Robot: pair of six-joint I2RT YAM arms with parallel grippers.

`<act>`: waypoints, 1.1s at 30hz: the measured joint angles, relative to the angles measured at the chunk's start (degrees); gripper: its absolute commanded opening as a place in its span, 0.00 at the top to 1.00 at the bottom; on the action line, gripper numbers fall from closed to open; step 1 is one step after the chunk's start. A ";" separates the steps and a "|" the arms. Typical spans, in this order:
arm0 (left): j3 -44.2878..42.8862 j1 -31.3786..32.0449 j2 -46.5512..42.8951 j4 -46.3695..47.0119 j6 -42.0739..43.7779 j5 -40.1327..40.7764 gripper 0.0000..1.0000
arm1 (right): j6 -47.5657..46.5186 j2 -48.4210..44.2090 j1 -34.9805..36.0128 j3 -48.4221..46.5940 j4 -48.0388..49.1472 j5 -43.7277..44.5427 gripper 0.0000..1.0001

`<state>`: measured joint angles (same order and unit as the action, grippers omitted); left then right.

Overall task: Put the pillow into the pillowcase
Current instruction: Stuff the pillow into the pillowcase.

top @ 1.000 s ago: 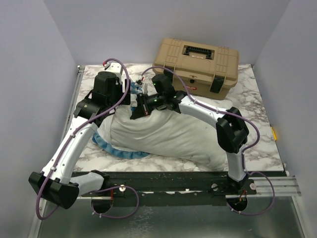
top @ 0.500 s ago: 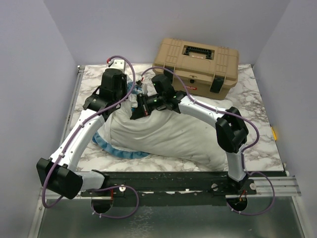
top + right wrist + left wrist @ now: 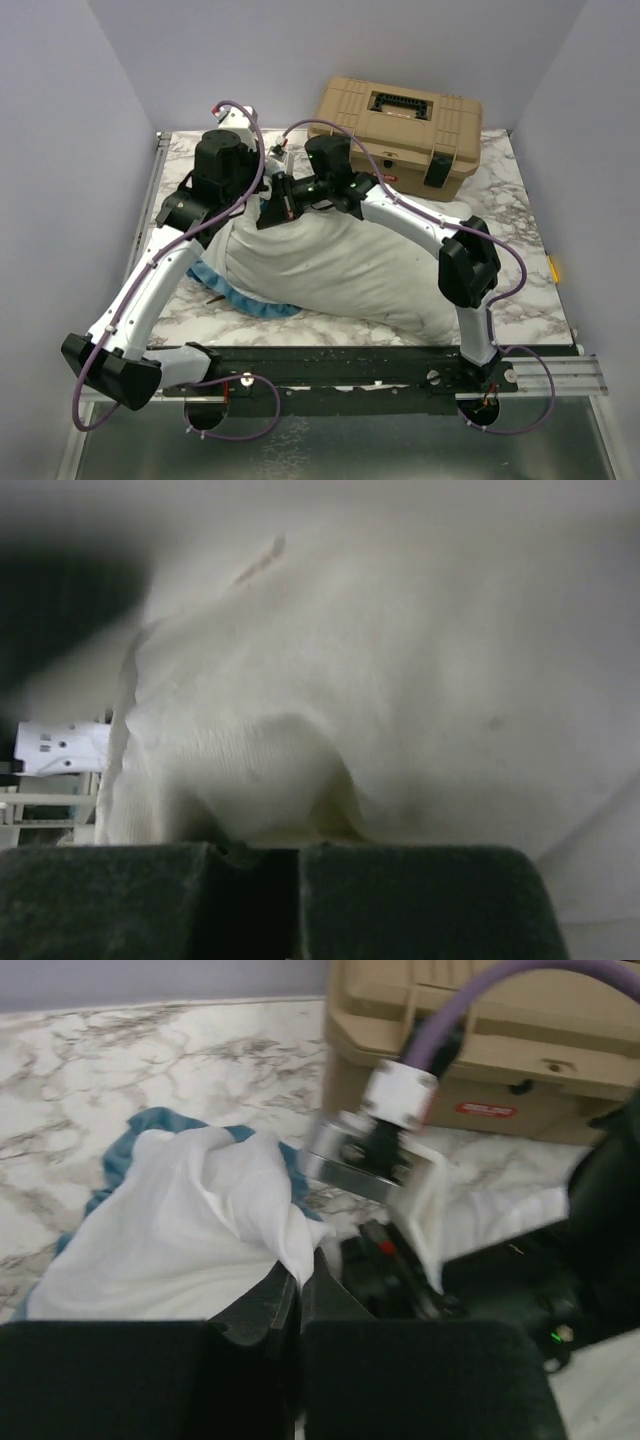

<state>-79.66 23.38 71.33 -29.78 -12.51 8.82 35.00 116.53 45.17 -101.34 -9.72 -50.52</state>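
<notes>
The plump white pillow (image 3: 345, 270) lies across the middle of the table. The pillowcase (image 3: 190, 1220) shows its white inside and blue frilled edge (image 3: 240, 297) at the pillow's left end. My left gripper (image 3: 300, 1278) is shut on a fold of that white pillowcase cloth; in the top view the left gripper (image 3: 255, 200) sits at the pillow's upper left corner. Just beside it my right gripper (image 3: 268, 214) is shut too. In the right wrist view the right gripper (image 3: 298, 848) pinches white woven cloth with a free edge, which looks like the pillowcase. The houndstooth outside is hidden.
A tan hard case (image 3: 400, 125) stands at the back of the marble table (image 3: 520, 210), close behind both wrists, and fills the upper right of the left wrist view as the tan case (image 3: 480, 1050). Purple cables loop over both arms. Grey walls close in three sides.
My left gripper has closed on the white cloth after standing open a second ago. Both grippers have shifted slightly toward the back, lifting the pillow's left corner.
</notes>
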 measured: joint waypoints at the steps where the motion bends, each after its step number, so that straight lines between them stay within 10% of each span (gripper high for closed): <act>1: -0.07 1.25 -0.59 -0.02 -0.76 -0.70 1.00 | 1.22 -0.02 0.00 -0.20 0.98 -0.04 0.99; 19: 0.00 24.17 -4.31 -2.01 -10.14 7.41 1.00 | 35.36 5.42 -4.44 0.35 34.38 -10.56 0.97; 33: 8.09 25.51 -5.55 0.20 -10.58 14.73 1.00 | 48.59 18.47 -6.40 -13.22 38.05 -12.00 0.83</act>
<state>-71.57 48.88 65.78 -29.58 -23.09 23.55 83.59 135.00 38.76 -114.56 28.34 -62.52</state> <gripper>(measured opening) 0.006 0.138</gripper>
